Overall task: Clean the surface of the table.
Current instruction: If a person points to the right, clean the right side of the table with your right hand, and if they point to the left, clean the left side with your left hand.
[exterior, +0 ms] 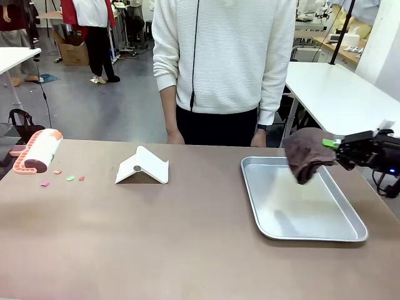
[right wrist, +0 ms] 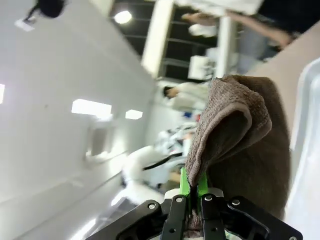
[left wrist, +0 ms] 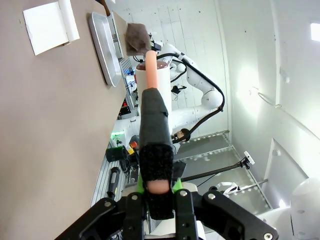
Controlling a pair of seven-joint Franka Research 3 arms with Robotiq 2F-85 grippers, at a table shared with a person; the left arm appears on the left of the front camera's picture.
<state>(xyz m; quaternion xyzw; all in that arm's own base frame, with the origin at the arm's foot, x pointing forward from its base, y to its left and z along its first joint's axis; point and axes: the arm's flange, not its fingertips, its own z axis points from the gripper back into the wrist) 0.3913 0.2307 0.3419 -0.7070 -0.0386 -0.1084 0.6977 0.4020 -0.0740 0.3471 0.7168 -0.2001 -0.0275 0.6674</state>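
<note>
Two tools sit ready: our right gripper (exterior: 334,145) pinches a brown cloth (exterior: 306,157) above the one-o'clock corner of the tray (exterior: 294,212), we judge for wiping; our left gripper (left wrist: 159,192) clamps a lint roller (exterior: 39,150) at the nine-o'clock edge of the table (exterior: 187,250), beside coloured scraps (exterior: 70,178) it could lift.

Cloth (exterior: 306,156) is hiding the tray's (exterior: 312,231) far right corner and, at the right wrist, most of the green pads (right wrist: 184,185); roller (left wrist: 152,105) is covering the gap between the left gripper's (left wrist: 159,194) fingers (left wrist: 132,210); right arm (exterior: 382,153) is running off the front picture's right edge; scraps (exterior: 70,178) are lying too small to identify.
</note>
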